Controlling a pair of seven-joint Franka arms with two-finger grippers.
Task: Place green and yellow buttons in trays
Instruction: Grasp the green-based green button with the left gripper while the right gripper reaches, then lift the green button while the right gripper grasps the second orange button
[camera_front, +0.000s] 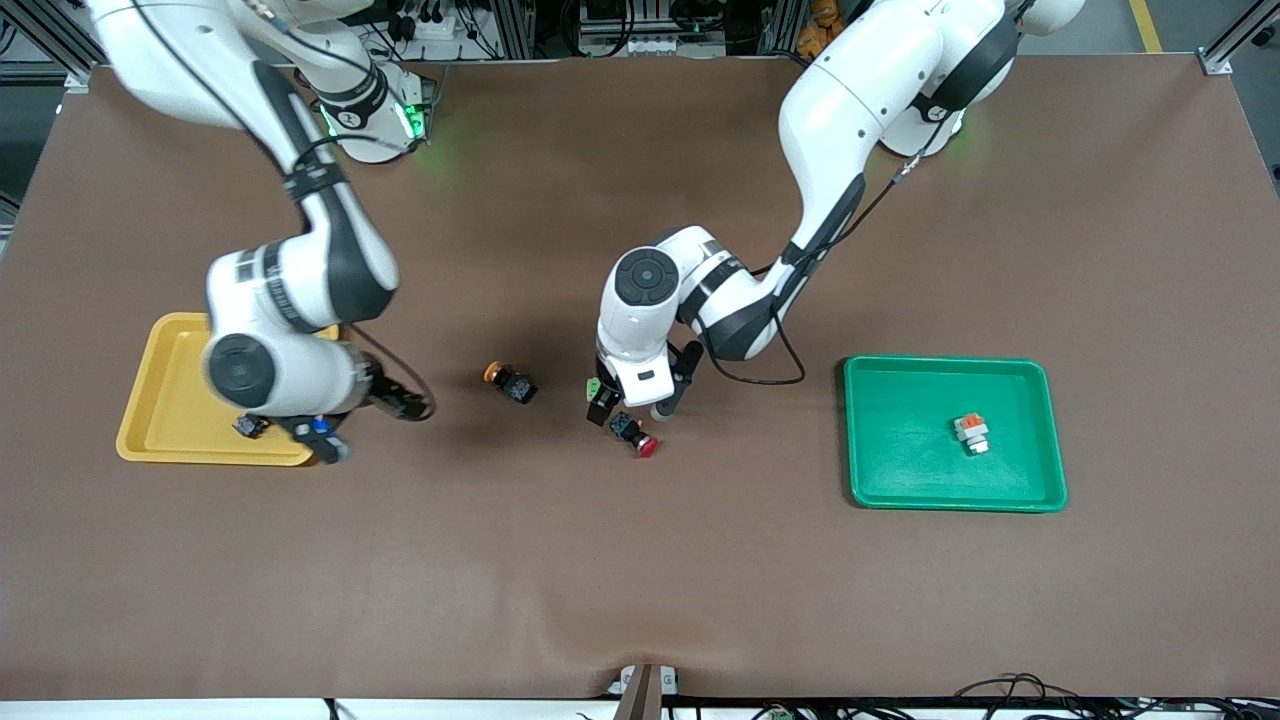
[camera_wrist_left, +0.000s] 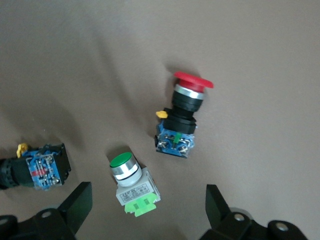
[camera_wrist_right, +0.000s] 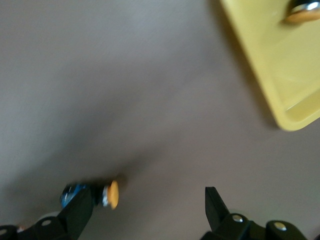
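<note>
**Colours and patterns on the table**

Table cover: plain brown, unpatterned. Yellow tray, mid-left of the front view: solid mustard yellow. Green tray, mid-right: solid bright green, holding a grey-white button with an orange top. Centre: orange-capped button on a black-blue body; red-capped switch (black collar, blue base, small yellow tab); green-capped button, pale grey body, lime-green base. Arms: white with black joints.

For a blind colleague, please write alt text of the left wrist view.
The open left gripper hovers over a green-capped grey-white button lying on the brown table. A red-capped switch lies beside it, and another black-blue switch at the edge.
</note>
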